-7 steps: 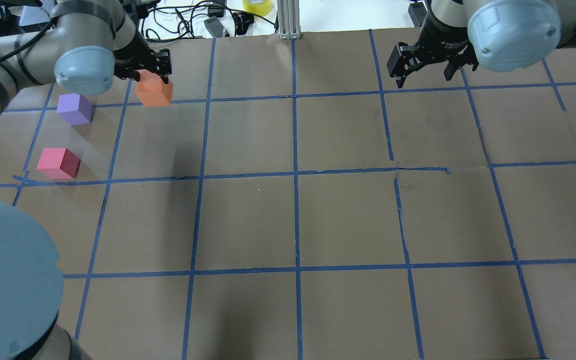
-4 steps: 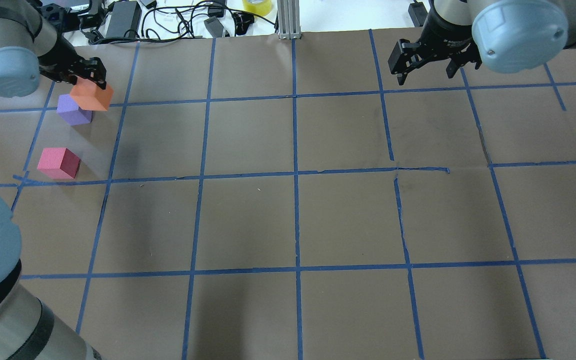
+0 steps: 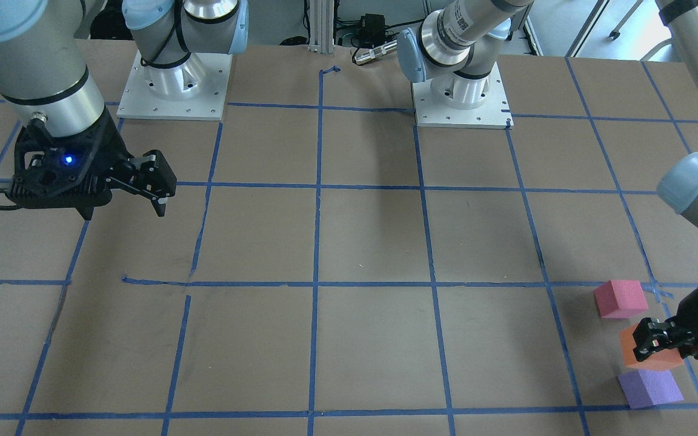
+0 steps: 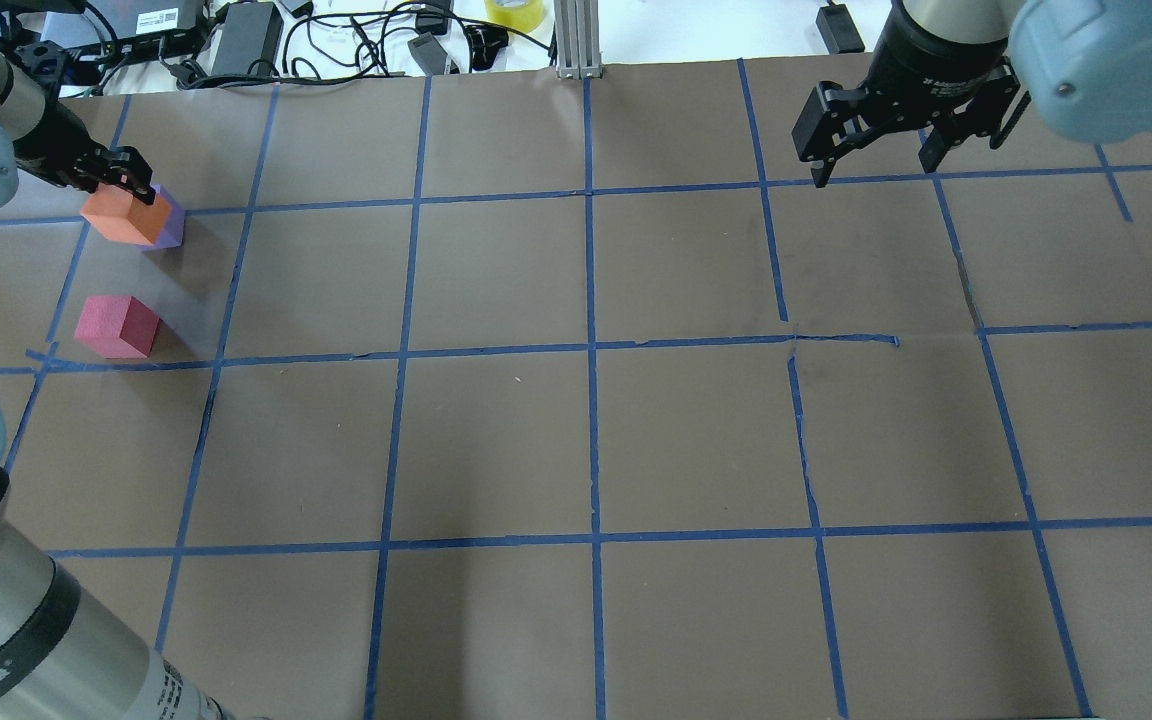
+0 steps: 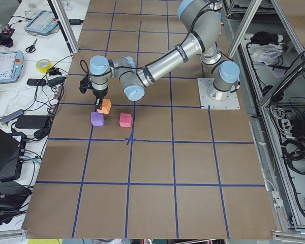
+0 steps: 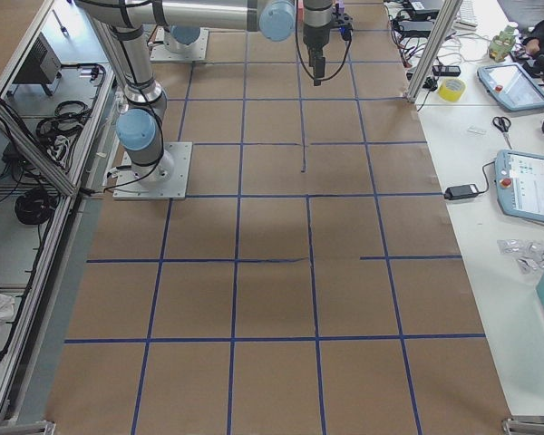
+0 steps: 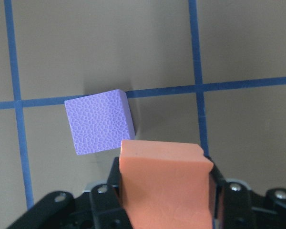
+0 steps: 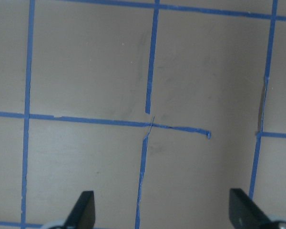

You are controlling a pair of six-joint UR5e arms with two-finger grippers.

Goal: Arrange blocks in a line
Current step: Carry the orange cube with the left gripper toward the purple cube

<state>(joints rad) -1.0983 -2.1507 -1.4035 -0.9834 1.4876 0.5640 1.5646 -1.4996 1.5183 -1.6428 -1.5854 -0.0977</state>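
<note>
My left gripper (image 4: pixel 116 190) is shut on the orange block (image 4: pixel 126 215) at the table's far left. It holds the block well above the table, close beside the purple block (image 4: pixel 173 228), which the orange one partly hides in the overhead view. In the left wrist view the orange block (image 7: pixel 164 181) sits between the fingers, with the purple block (image 7: pixel 100 120) just ahead on a tape line. The pinkish-red block (image 4: pixel 117 326) lies nearer the robot, apart from both. In the front view the orange block (image 3: pixel 652 356) lies between the pinkish-red block (image 3: pixel 620 298) and the purple block (image 3: pixel 650 387). My right gripper (image 4: pixel 876 168) is open and empty over the far right.
Brown paper with a blue tape grid (image 4: pixel 591 345) covers the table. Cables, a power brick and a yellow tape roll (image 4: pixel 514 12) lie beyond the far edge. An aluminium post (image 4: pixel 576 40) stands at the far middle.
My left gripper has carried the orange block leftward, from right of the purple block to right beside it. My right gripper has shifted slightly right and stays open.
</note>
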